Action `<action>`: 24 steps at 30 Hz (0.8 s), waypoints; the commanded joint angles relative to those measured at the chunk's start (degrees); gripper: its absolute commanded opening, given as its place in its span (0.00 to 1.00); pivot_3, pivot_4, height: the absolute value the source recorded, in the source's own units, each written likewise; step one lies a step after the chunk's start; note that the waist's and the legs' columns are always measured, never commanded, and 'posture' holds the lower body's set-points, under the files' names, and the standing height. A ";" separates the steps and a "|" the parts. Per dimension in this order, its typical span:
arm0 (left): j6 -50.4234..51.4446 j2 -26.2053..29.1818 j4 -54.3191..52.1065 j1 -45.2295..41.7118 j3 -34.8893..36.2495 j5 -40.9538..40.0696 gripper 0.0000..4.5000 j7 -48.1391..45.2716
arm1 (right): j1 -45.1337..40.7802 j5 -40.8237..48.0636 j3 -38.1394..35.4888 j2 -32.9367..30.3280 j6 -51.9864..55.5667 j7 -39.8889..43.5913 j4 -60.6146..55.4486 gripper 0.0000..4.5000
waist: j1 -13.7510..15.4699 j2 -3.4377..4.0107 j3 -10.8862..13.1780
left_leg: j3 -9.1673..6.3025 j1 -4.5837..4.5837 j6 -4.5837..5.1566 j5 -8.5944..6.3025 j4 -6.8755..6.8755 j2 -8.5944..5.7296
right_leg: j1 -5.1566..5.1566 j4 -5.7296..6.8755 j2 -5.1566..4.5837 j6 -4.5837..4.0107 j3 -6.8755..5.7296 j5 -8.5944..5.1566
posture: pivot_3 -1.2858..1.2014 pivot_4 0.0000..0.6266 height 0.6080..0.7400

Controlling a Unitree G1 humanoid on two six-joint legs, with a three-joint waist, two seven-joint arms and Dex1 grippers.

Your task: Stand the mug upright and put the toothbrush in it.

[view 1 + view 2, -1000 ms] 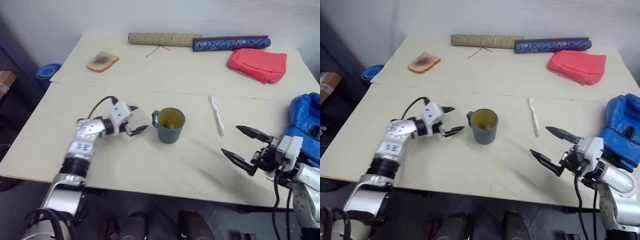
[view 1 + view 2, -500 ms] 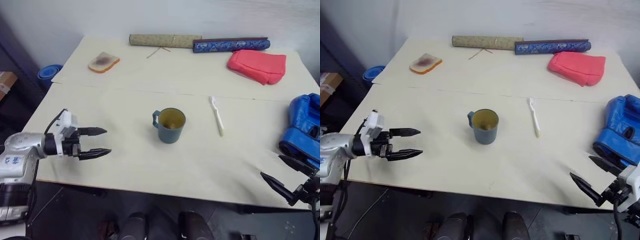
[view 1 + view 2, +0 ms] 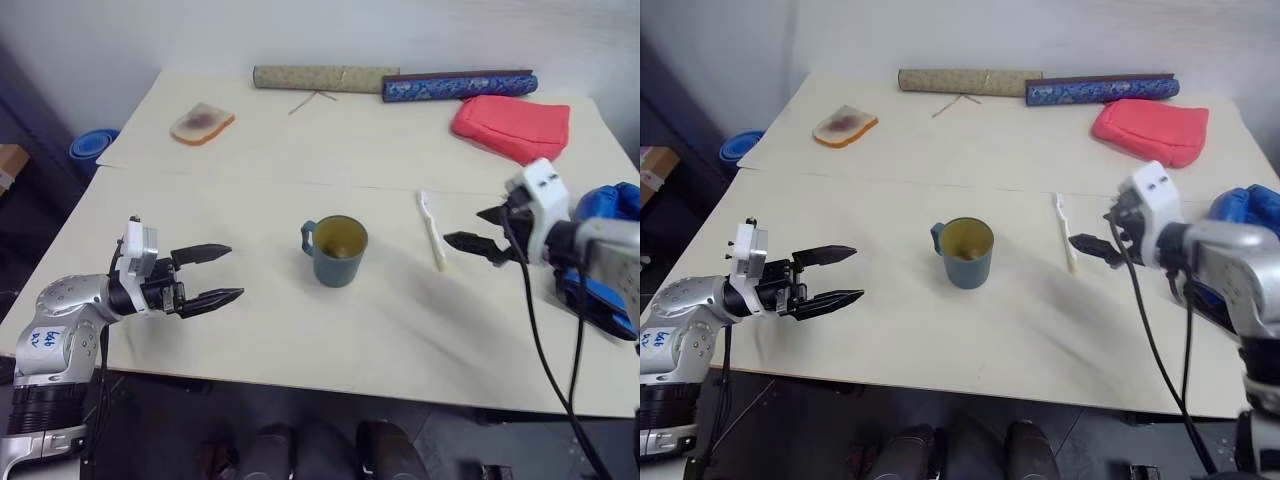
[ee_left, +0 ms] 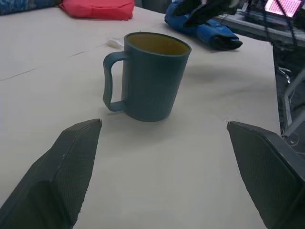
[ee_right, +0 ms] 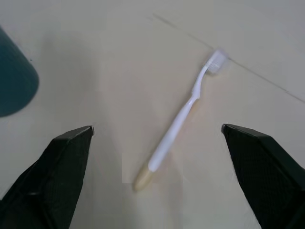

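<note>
Slim white-cream plastic toothbrush (image 5: pixel 176 126), at the teal-blue mug's (image 3: pixel 336 250) three o'clock: light, stiff, likely slick, best pinched mid-handle; right gripper (image 3: pixel 482 232) spread wide above it, left gripper (image 3: pixel 214 275) likewise agape.

Blue handwritten marks on left arm (image 3: pixel 48 338) casing (illegible); no other text readable.

Lighting: soft, even, from overhead. Worktop (image 3: pixel 300 340) bright, no glare. Faint shadow beside mug (image 3: pixel 335 250). Floor left of worktop dim. Right claw (image 3: pixel 478 230) slightly motion-blurred.
</note>
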 commanded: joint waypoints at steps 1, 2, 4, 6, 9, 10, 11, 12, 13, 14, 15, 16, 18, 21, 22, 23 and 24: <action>-1.35 -0.78 -2.36 -0.88 -0.82 0.01 0.99 0.92 | -9.36 -5.67 4.76 5.48 1.19 -0.82 14.34 1.00 | -0.16 0.00 0.00 | 0.00 -0.10 0.01 0.00 0.00 -0.04 | -0.03 -0.02 0.02 0.00 -0.03 0.00 | 0.52 0.24 1.00; -1.50 -1.02 -2.49 -1.05 -0.89 -0.03 0.99 1.25 | -12.12 -7.37 5.65 7.49 0.08 -1.07 19.33 1.00 | -0.30 -0.01 0.00 | 0.03 -0.11 0.04 -0.01 0.00 -0.08 | -0.06 0.01 0.05 0.00 -0.06 0.00 | 0.52 0.24 1.00; -1.68 -1.29 -2.71 -1.22 -1.04 -0.01 0.99 1.76 | -16.34 -11.46 7.76 10.54 -3.79 -1.07 28.46 1.00 | -0.36 -0.01 0.00 | 0.15 -0.15 0.06 -0.01 -0.06 -0.11 | -0.19 0.03 0.16 0.01 -0.26 0.01 | 0.52 0.24 1.00; -1.77 -1.42 -3.09 -1.16 -1.22 -0.03 0.99 2.09 | -20.09 -14.83 9.60 13.29 -7.02 -0.63 36.92 1.00 | -0.33 0.00 0.00 | 0.18 -0.22 0.06 -0.01 -0.07 -0.12 | -0.32 0.10 0.19 0.01 -0.40 0.01 | 0.52 0.24 1.00; -1.60 -1.30 -4.18 -0.59 -1.19 -0.30 0.99 2.48 | -25.55 -18.89 13.20 17.19 -8.86 4.22 48.74 1.00 | -1.19 -0.01 0.00 | 0.20 -0.73 0.09 0.00 0.15 -0.18 | -0.81 0.35 0.18 0.03 -0.43 0.02 | 0.52 0.24 1.00; -1.63 -1.20 -4.40 -0.44 -1.15 -0.31 1.00 2.55 | -26.69 -20.68 14.58 17.83 -9.96 5.90 51.44 0.91 | -1.54 -0.06 -0.03 | 0.19 -0.79 0.12 0.02 0.20 -0.20 | -0.88 0.48 0.16 0.03 -0.44 0.02 | 0.52 0.24 1.00; -1.65 -1.08 -4.51 -0.34 -1.09 -0.34 1.00 2.55 | -27.66 -22.29 15.42 18.31 -11.03 6.99 53.77 0.86 | -1.69 -0.06 -0.03 | 0.18 -0.76 0.12 0.02 0.23 -0.19 | -0.86 0.55 0.16 0.03 -0.47 0.02 | 0.52 0.24 1.00; -1.72 -0.94 -4.60 -0.25 -1.04 -0.32 1.00 2.53 | -28.59 -23.66 15.96 18.79 -11.87 7.78 55.96 0.79 | -1.79 -0.06 -0.03 | 0.20 -0.76 0.12 0.03 0.24 -0.19 | -0.86 0.54 0.16 0.03 -0.47 0.02 | 0.52 0.24 1.00; -1.83 -0.83 -4.68 -0.19 -1.03 -0.24 1.00 2.52 | -29.45 -24.72 16.21 19.20 -12.43 8.58 57.81 0.71 | -1.81 -0.06 -0.03 | 0.21 -0.72 0.10 0.04 0.24 -0.18 | -0.86 0.60 0.17 0.03 -0.45 0.02 | 0.52 0.24 1.00; -2.00 -0.64 -4.74 -0.15 -1.18 -0.05 1.00 2.26 | -30.33 -25.47 16.17 19.63 -12.12 9.55 59.51 0.63 | -1.80 -0.06 -0.03 | 0.21 -0.71 0.09 0.05 0.24 -0.16 | -0.86 0.62 0.18 0.03 -0.45 0.02 | 0.52 0.24 1.00; -2.11 -0.52 -4.81 -0.13 -1.29 0.08 1.00 2.10 | -30.98 -26.15 16.03 19.96 -11.98 10.36 60.80 0.57 | -1.81 -0.06 -0.03 | 0.19 -0.71 0.07 0.07 0.25 -0.14 | -0.86 0.63 0.19 0.03 -0.45 0.02 | 0.52 0.24 1.00; -2.23 -0.54 -4.75 -0.19 -1.37 0.14 1.00 2.04 | -31.32 -27.11 16.32 20.11 -12.38 11.51 61.59 0.49 | -1.82 -0.06 -0.03 | 0.20 -0.70 0.06 0.07 0.25 -0.14 | -0.86 0.65 0.19 0.03 -0.44 0.02 | 0.52 0.24 1.00; -2.29 -0.60 -4.69 -0.31 -1.52 0.14 1.00 1.98 | -31.83 -28.46 16.11 20.31 -12.37 13.07 62.81 0.34 | -1.79 -0.06 -0.03 | 0.20 -0.69 0.06 0.07 0.25 -0.13 | -0.86 0.67 0.19 0.03 -0.44 0.02 | 0.52 0.24 1.00; -2.59 -0.86 -4.43 -0.71 -1.87 0.26 1.00 1.99 | -31.71 -29.18 14.17 19.97 -12.80 13.66 63.22 0.11 | -1.80 -0.06 -0.04 | 0.21 -0.69 0.06 0.07 0.25 -0.14 | -0.86 0.68 0.19 0.03 -0.42 0.02 | 0.52 0.24 1.00; -2.72 -0.96 -4.40 -0.84 -1.93 0.24 1.00 1.97 | -31.23 -28.09 12.04 19.52 -14.24 13.78 62.24 0.03 | -1.81 -0.06 -0.04 | 0.20 -0.68 0.06 0.07 0.25 -0.14 | -0.86 0.68 0.19 0.03 -0.42 0.02 | 0.52 0.24 1.00; -2.71 -1.02 -4.39 -0.94 -1.97 0.16 1.00 1.96 | -30.36 -27.25 10.09 18.89 -16.90 13.26 60.56 0.02 | -1.79 -0.07 -0.04 | 0.21 -0.68 0.05 0.07 0.25 -0.14 | -0.86 0.69 0.19 0.03 -0.42 0.02 | 0.52 0.24 1.00; -2.70 -1.04 -4.38 -1.00 -1.99 0.08 1.00 1.93 | -29.70 -26.81 8.63 18.49 -18.80 12.90 59.28 0.02 | -1.78 -0.08 -0.04 | 0.20 -0.68 0.05 0.07 0.25 -0.13 | -0.86 0.68 0.20 0.03 -0.43 0.02 | 0.52 0.24 1.00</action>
